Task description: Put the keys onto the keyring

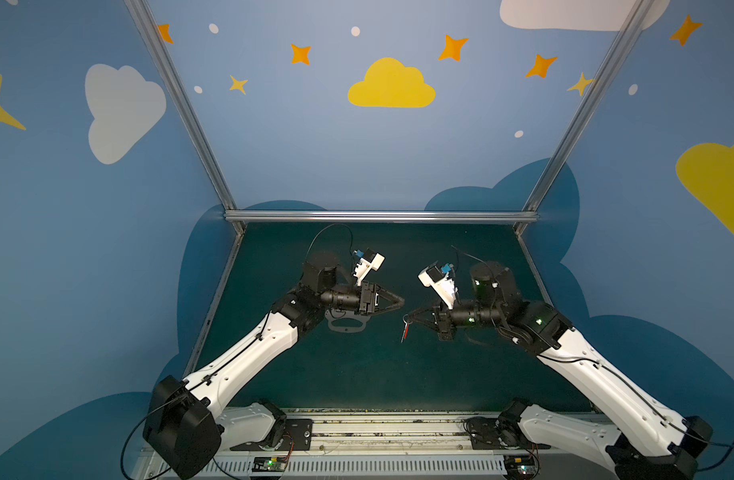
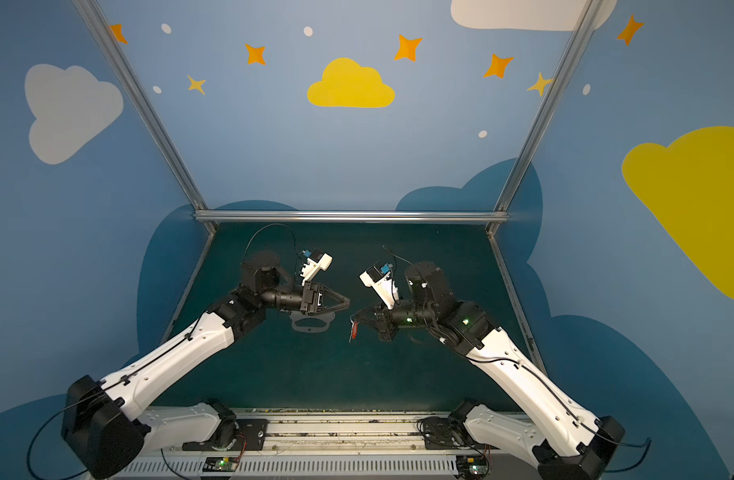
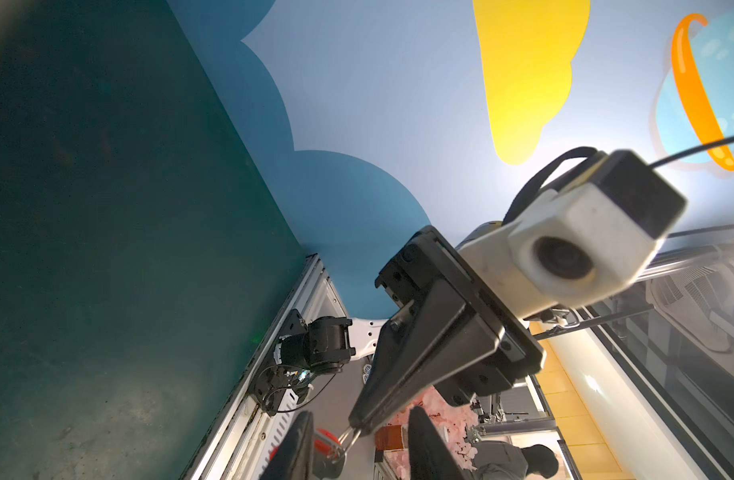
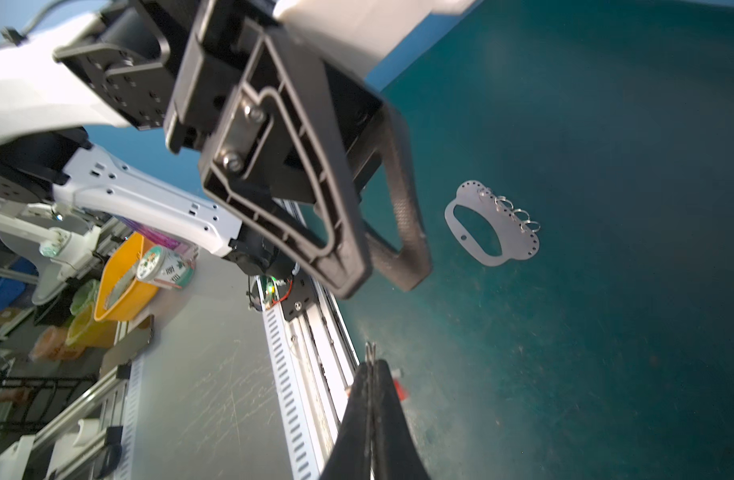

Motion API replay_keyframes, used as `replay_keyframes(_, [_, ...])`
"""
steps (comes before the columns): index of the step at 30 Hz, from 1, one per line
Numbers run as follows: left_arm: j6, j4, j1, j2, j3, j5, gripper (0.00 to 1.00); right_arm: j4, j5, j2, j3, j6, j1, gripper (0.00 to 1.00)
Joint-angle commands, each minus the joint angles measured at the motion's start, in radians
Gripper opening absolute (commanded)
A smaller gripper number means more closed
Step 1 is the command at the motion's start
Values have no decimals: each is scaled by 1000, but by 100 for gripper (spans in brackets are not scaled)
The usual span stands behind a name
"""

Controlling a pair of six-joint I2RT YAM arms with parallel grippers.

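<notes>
Right tool [image 1: 410, 319]: clamped shut on keys [image 1: 405, 331], a small silver metal key with a red-orange rectangular plastic tag, held hanging above the dark green tabletop [image 1: 357, 374].
Left tool [image 1: 401, 302]: narrowly parted, nothing gripped, near the keys.
Keyring [image 4: 502, 203]: a thin silver wire loop, one of several seated on the flat grey holed plate [image 4: 481, 253].

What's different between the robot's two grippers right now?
The left gripper stands open and holds nothing; the right gripper is shut on the keys, which dangle below it. The left gripper hangs close to the grey holed plate; the right gripper is farther from it. Both are black, raised off the table, pointing toward each other.
</notes>
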Motion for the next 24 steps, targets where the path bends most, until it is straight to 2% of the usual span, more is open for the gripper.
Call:
replay_keyframes(1, [48,-45,-2,-24,35,25,37,107,-56,-40,-27,58,-31,2])
replay_keyframes(11, [113,-118,-61,3,96,-19,32,218,-123,-84,-74,132,-95,3])
replay_keyframes(24, [115,-118,-75,22,126,-57,15,239,-149,-93,-87,146,-96,3])
